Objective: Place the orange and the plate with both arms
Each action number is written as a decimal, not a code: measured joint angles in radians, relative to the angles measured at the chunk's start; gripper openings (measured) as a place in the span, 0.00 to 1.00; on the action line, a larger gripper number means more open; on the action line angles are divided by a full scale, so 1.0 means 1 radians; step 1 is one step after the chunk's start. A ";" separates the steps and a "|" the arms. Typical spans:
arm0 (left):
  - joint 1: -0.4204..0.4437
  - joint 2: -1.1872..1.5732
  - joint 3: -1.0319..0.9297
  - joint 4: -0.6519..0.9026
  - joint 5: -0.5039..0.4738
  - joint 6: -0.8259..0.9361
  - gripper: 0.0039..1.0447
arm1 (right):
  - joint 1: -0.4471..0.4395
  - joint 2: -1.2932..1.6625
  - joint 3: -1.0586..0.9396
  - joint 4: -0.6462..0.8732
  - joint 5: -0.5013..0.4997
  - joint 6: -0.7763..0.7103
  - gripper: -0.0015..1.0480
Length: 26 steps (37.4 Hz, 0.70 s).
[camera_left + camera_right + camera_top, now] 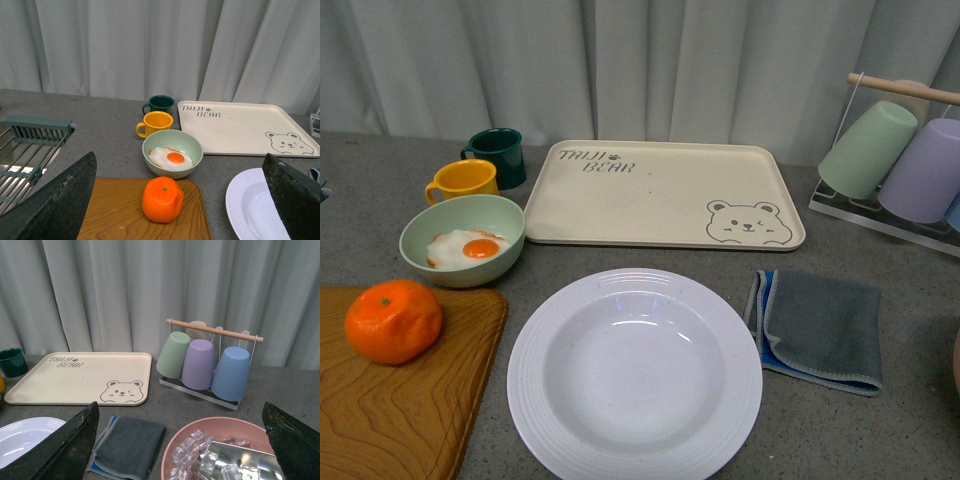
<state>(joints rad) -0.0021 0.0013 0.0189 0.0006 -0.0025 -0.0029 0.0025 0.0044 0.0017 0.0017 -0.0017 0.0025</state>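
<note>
The orange point(393, 320) sits on a wooden board point(400, 420) at the front left; it also shows in the left wrist view point(162, 199). The white deep plate point(635, 375) lies on the table at front centre; its rim shows in the left wrist view point(245, 200) and the right wrist view point(25, 437). My left gripper point(180, 210) is open, raised above and in front of the orange. My right gripper point(180, 450) is open, above a pink bowl of ice. Neither arm shows in the front view.
A pale green bowl point(463, 238) with a fried egg, a yellow mug point(465, 180) and a dark green mug point(500, 155) stand left. A cream bear tray point(665, 193) lies behind the plate. Grey cloth point(820, 328), cup rack point(900, 160), pink ice bowl point(220, 450), dish rack point(30, 145).
</note>
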 joint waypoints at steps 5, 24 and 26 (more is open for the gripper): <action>0.000 0.000 0.000 0.000 0.000 0.000 0.94 | 0.000 0.000 0.000 0.000 0.000 0.000 0.91; 0.000 0.000 0.000 0.000 0.000 0.000 0.94 | 0.000 0.000 0.000 0.000 0.000 0.000 0.91; 0.000 0.000 0.000 0.000 0.000 0.000 0.94 | 0.000 0.000 0.000 0.000 0.000 0.000 0.91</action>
<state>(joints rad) -0.0017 0.0013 0.0189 0.0006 -0.0025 -0.0029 0.0025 0.0044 0.0017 0.0017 -0.0017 0.0025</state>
